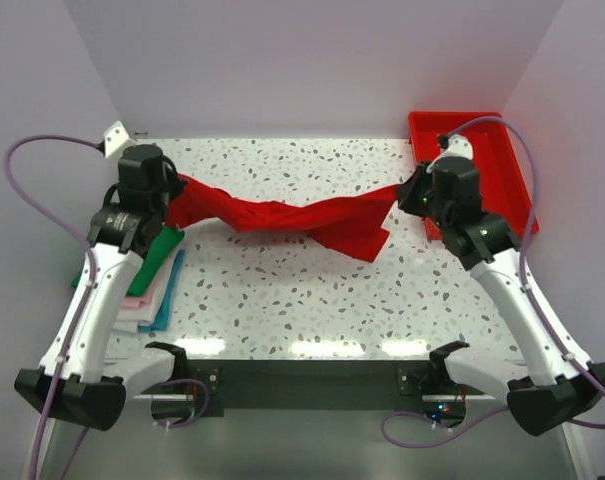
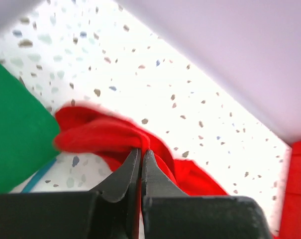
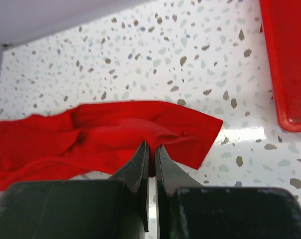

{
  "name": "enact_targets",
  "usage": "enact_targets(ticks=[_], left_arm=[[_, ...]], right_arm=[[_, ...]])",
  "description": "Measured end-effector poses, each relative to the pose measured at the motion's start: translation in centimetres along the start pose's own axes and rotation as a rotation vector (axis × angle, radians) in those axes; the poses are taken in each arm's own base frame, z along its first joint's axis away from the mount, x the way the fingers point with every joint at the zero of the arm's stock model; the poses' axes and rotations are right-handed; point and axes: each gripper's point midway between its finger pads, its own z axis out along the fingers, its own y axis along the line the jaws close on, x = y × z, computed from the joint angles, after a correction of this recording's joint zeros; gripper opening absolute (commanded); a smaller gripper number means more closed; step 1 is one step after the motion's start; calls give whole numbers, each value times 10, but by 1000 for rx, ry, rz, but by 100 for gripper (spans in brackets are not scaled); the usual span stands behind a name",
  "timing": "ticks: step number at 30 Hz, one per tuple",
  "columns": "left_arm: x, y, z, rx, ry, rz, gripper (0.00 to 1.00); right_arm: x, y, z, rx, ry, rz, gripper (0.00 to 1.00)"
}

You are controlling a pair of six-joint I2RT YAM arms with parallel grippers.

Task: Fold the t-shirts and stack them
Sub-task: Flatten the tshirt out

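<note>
Your left claw (image 2: pixel 140 152) is pinched together on a bunched edge of the red shirt (image 1: pixel 292 218), its tips closed with only cloth between them. Your right claw (image 3: pixel 150 147) is clamped the same way on the opposite end, biting a fold near a loose corner. With the arms held well apart, the shirt is strung between them across the far half of the tabletop (image 1: pixel 302 300). This looks like a stretch to open the cloth out so it can be laid flat before any fold.

It is not flat yet. The shirt runs as a twisted, rumpled band, thick at the left grip and sagging through the middle. A wide flap droops right of centre toward the tabletop. You cannot tell from above whether that flap rests on the surface or hangs just over it.

Beside your left arm sits the stack (image 1: pixel 147 300), with the green shirt (image 1: pixel 154 262) on top and pale pink, white and teal edges showing beneath. In the left wrist view the green cloth lies just beside the red bunch, so mind dragging it. The tray (image 1: pixel 502 170) stands behind the right claw, apart from the shirt.
</note>
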Motion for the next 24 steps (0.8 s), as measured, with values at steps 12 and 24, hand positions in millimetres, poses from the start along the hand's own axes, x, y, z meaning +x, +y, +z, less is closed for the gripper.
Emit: enact_targets(ticks=[12,24], left_arm=[[-180,-34,-196,299,-370,-128,0],[-183,-75,-152,321,-336,-96,0]], right_arm=[[-140,25,-153,-86,-379,35,0],[-192,42,-150,-68,-475,4,0]])
